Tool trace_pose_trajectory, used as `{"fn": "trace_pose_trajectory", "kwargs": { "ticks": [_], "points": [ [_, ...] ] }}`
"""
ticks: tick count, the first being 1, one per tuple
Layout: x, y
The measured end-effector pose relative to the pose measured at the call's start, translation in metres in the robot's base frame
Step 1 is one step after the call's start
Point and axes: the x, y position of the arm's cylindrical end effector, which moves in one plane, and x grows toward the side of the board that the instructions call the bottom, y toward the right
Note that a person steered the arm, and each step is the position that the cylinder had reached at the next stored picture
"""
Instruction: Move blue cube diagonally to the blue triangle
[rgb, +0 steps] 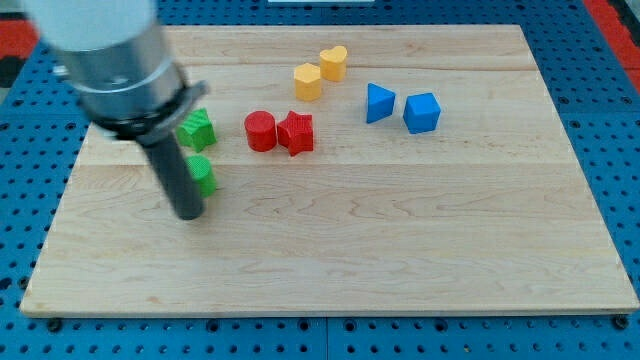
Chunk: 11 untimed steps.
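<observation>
While the blue cube (422, 112) sits just beside the blue triangle (379, 103), on the triangle's right in the view and a shade lower, the arm works far from both. No claw exists on this rig, so there is nothing to call wide, narrow or holding; the arm ends in a dark rod, and my tip (188, 214) rests well to the triangle's left and lower down, just beside the green round block (203, 175).

Nearer the triangle, on its left, lie a yellow hexagon block (308, 81) and a yellow heart block (334, 62), then a red star (296, 133) touching a red cylinder (261, 131), and farther left a green star block (197, 129) partly behind the rod.

The likely trouble is the crossing: a straight sweep toward the cube could catch the red pair or the green blocks and scatter them. A push that strikes the cube off-centre might spin it, or drive it into the triangle and shove that away.

Everything rests on a pale wooden desk (400, 250), set on a blue perforated base (620, 120) with red showing at the upper corners.
</observation>
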Motion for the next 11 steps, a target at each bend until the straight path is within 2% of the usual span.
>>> {"fn": "trace_pose_trajectory", "kwargs": {
  "ticks": [1, 2, 3, 4, 5, 6, 7, 8, 9, 10, 11],
  "points": [
    [-0.028, -0.028],
    [-0.019, -0.033],
    [-0.016, 0.073],
    [-0.035, 0.22],
    [-0.076, 0.319],
    [-0.122, 0.346],
    [-0.168, 0.332],
    [-0.176, 0.271],
    [-0.143, 0.243],
    [-0.134, 0.213],
    [-0.105, 0.18]
  ]
}}
